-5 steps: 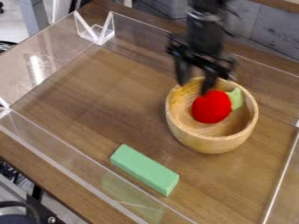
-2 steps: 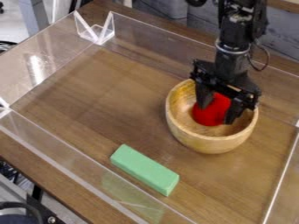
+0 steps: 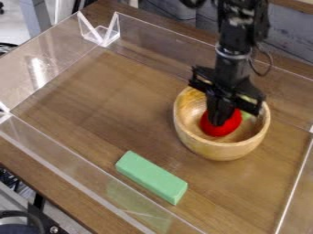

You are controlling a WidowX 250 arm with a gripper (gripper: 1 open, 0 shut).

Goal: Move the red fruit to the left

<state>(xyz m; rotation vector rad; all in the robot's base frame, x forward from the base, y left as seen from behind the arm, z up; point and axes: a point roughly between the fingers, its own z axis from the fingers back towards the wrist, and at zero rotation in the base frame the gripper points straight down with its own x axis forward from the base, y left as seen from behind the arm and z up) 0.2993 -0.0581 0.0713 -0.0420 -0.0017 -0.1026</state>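
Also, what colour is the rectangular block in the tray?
The block is light green, seen best in the camera view.

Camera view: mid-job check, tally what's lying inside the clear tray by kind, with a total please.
red fruit: 1
wooden bowl: 1
green block: 1
Total: 3
Anything the end effector hides inside the bowl is not counted.

The red fruit is matt. The bowl is pale, dull wood. The green block looks smooth and matt. The tabletop is brown wood with grain lines. The walls are clear, shiny plastic. The gripper is black and dull
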